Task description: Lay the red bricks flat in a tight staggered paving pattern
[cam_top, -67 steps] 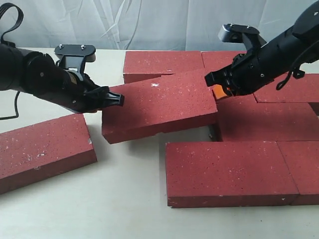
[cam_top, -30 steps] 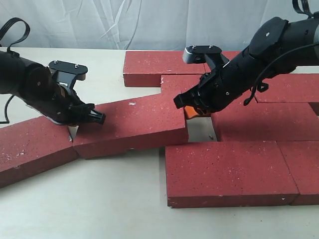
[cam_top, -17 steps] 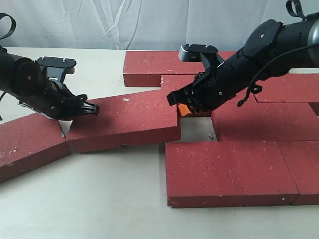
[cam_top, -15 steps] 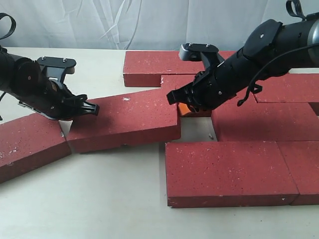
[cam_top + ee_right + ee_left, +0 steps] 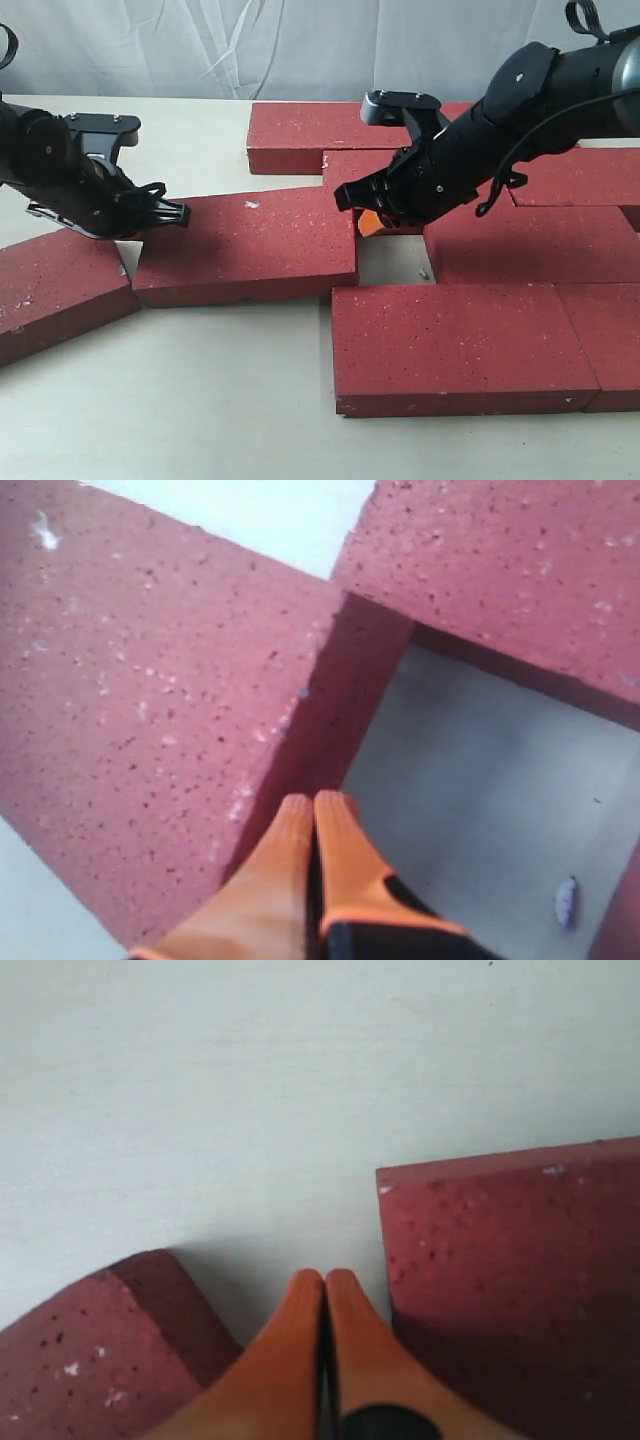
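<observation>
Several red bricks lie flat on the pale table. One loose brick (image 5: 245,248) lies between both arms. Its left end nearly touches a slanted brick (image 5: 55,295). My left gripper (image 5: 130,236) is shut and empty, its tip down in the narrow gap between those two bricks; the left wrist view shows its orange fingers (image 5: 300,1305) pressed together between the two brick ends. My right gripper (image 5: 367,222) is shut and empty, its tip at the loose brick's right end (image 5: 140,710), above a bare square gap (image 5: 480,810).
Laid bricks fill the right side: a front brick (image 5: 460,345), its right neighbour (image 5: 605,340), a middle one (image 5: 530,245) and a back row (image 5: 325,130). Bare table (image 5: 200,400) spreads at front left. A white cloth (image 5: 300,40) hangs behind.
The loose brick has slid left off the laid bricks and now lies flat close beside the slanted brick. Both grippers moved left with it, and the right tip dropped to its end.
</observation>
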Available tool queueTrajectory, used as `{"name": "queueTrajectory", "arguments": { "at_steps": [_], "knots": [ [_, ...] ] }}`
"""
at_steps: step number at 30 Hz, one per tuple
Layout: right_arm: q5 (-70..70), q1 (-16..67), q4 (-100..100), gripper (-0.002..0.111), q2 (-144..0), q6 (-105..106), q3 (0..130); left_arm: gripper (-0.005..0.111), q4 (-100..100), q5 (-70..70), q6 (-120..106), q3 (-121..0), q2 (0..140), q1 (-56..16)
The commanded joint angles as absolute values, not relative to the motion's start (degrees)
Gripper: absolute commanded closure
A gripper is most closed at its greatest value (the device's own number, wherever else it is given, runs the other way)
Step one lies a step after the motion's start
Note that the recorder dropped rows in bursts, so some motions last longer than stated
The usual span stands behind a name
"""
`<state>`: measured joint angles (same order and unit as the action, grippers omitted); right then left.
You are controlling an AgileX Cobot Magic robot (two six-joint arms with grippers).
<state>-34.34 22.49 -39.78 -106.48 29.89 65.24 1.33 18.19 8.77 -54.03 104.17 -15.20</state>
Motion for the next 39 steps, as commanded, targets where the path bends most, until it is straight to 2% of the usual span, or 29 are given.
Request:
{"name": "queueTrajectory", "arguments": {
  "at_steps": [1,14,22,39],
  "knots": [
    [-34.2,22.7,-31.9,0.109,-106.5,22.6,65.5,0.107,1.7,18.4,8.9,-54.2,103.7,-14.9],
    [-33.8,22.0,-27.0,0.109,-104.5,15.4,65.5,0.107,-1.3,18.6,8.9,-54.2,103.7,-14.9],
    [-36.1,22.0,-29.4,0.109,-106.4,15.3,65.4,0.107,0.8,18.0,8.9,-54.2,103.7,-10.4],
    [-33.7,26.8,-32.5,0.109,-108.9,15.6,65.4,0.107,2.1,18.0,8.9,-54.2,103.7,-10.4]
  ]
}}
